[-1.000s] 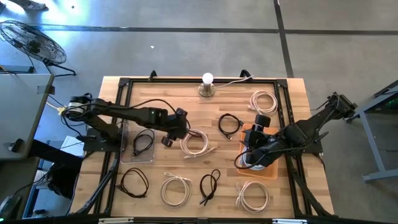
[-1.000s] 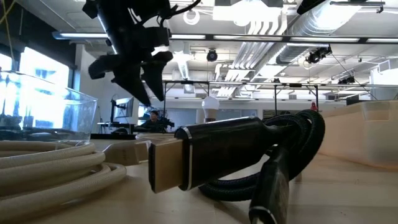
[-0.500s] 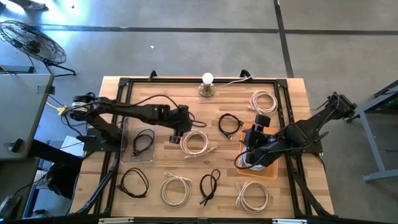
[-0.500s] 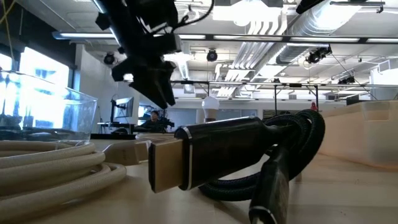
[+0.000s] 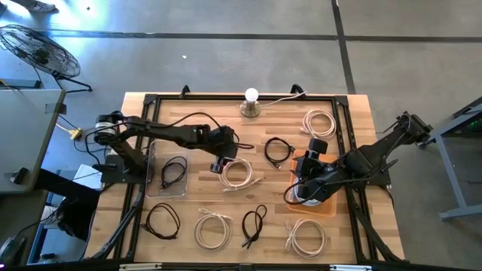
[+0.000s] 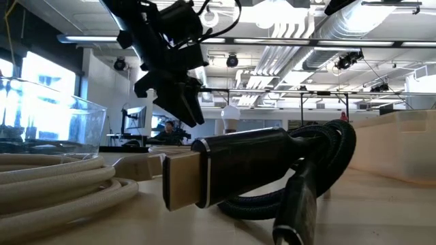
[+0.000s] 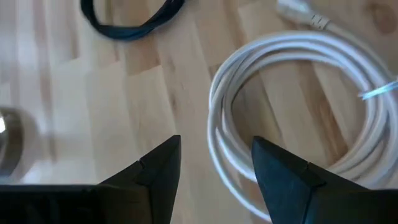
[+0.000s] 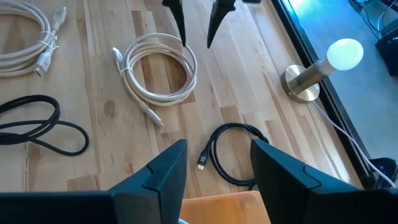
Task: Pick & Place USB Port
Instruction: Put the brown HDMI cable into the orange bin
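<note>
**Left gripper above the white coil, fingers apart**

No readable writing shows. The left gripper (image 5: 220,162), jaws spread and empty, hangs over the edge of a smooth round white cable coil (image 5: 237,173) on the pale wood-plank table (image 5: 196,196). A black looped cable (image 5: 279,150) with a small plug lies just beside that coil. The right gripper (image 5: 303,187), jaws spread, rests over the orange tray (image 5: 331,208).

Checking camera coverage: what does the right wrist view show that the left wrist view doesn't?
Only the right wrist view shows the lit lamp, a second white coil, a black cable and the left gripper's open fingertips from outside, over the white coil.

Only the left wrist view shows the coil's strands up close between its own fingers.

Both show the white cable coil and the black loop nearby.
</note>
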Robot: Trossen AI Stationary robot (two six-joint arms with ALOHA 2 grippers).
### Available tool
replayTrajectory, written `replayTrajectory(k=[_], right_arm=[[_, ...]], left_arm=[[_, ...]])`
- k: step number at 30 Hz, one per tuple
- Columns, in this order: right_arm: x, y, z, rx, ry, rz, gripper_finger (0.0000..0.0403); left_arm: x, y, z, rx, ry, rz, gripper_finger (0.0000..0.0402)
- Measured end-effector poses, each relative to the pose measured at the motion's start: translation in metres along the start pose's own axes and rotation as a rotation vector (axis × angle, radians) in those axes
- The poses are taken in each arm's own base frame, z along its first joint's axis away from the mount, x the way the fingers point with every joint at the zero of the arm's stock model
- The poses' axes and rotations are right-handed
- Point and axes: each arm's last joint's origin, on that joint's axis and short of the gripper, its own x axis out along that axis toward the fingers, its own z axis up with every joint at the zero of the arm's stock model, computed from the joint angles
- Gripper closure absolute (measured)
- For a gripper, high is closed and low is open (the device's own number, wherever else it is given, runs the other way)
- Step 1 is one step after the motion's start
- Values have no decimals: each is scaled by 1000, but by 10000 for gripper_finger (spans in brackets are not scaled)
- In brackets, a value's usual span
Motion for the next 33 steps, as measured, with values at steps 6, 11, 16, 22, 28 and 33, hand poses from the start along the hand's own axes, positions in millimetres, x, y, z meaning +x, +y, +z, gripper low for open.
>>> replayTrajectory(k=[6,11,16,22,28,33], right_arm=[[0,0,0,2,1,0,234],[0,0,0,4,1,1,234],[1,2,0,5,-1,0,234],[9,9,0,-18,28,-6,234],[18,17,-1,-50,56,-19,234],[26,24,-3,-80,77,-31,234]], left_arm=[[1,0,-1,-2,13,17,211],[4,0,-2,-8,29,9,211],[20,-3,-8,-17,69,-19,212],[34,-6,-14,-20,92,-57,212],[39,-8,-16,-67,99,-94,212],[42,-7,-17,-68,110,-79,212]])
